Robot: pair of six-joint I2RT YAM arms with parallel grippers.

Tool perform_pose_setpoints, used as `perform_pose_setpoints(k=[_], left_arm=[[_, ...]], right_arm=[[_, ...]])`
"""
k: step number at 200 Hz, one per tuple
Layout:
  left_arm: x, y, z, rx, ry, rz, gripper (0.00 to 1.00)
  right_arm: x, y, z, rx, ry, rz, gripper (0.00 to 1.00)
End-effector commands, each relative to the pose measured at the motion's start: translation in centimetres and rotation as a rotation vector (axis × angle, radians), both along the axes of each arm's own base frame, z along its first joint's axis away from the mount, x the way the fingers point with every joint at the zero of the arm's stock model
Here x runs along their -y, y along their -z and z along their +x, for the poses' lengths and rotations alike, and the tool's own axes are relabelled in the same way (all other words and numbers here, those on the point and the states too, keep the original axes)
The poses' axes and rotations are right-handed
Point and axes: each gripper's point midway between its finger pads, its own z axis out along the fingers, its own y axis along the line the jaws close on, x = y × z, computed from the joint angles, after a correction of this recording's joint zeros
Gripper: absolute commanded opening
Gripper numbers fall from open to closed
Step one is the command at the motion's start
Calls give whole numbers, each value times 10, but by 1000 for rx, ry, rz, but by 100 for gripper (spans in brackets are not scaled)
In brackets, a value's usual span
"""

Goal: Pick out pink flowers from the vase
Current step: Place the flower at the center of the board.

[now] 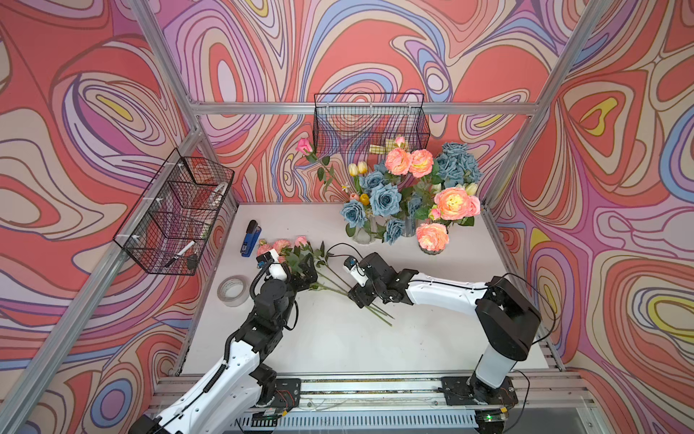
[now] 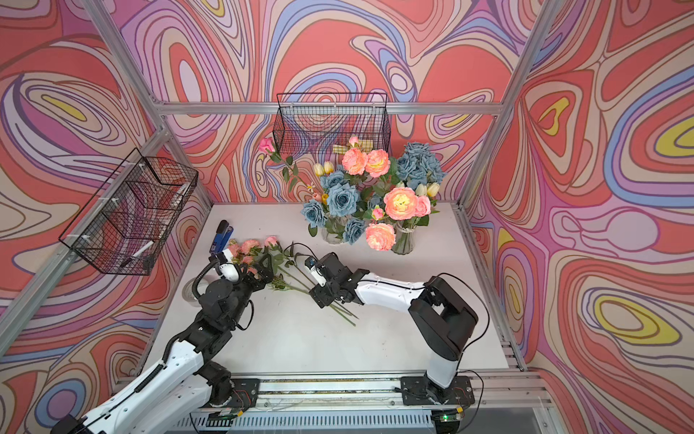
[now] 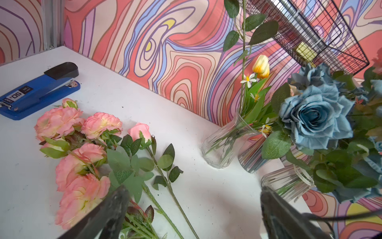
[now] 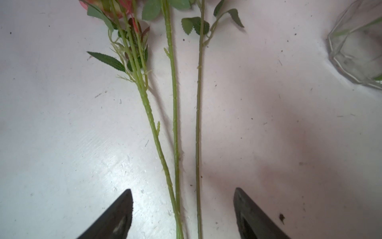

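A: Where are the pink flowers [image 1: 282, 246]?
B: Several lie on the desk [image 1: 338, 349], left, beside the stapler [image 1: 250, 238]. More stand in the vases [image 1: 362, 235], far right.
A: Grippers?
B: Both spread: left gripper [image 3: 193, 188] above the flowers, right gripper [image 4: 183, 191] straddling the stems [image 4: 175, 124], pinching nothing.

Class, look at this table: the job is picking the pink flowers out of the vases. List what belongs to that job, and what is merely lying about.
Belongs to the job: glass vases; pink flowers still standing in them; pink flowers already laid down; right gripper, fingers open astride their stems.

Lying about: blue stapler; tape roll; wire baskets; blue roses; tulips.
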Motion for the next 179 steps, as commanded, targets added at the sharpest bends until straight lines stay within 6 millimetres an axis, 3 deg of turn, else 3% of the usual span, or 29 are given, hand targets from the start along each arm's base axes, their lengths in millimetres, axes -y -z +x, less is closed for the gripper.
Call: perform_pose_setpoints(k=[1, 54, 81, 108, 139, 143, 179], left_arm=[[12, -22, 5, 67, 46, -40, 100], [39, -28, 16, 82, 166, -45, 100], [64, -34, 18, 102, 269, -34, 100], [90, -37, 18, 120, 373, -12, 100], [122, -29, 14, 125, 514, -1, 100], [127, -45, 16, 163, 529, -7, 100], [164, -48, 5, 204, 648, 77, 100]], right_arm=[[5, -17, 0, 51, 47, 80, 79], [40, -14, -10, 107, 155, 105, 90], [58, -6, -13, 120, 216, 96, 94], [71, -11, -19, 136, 272, 151, 98], [83, -16, -26, 143, 328, 224, 98], [85, -16, -26, 147, 338, 228, 98], [114, -17, -19, 157, 458, 262, 98]])
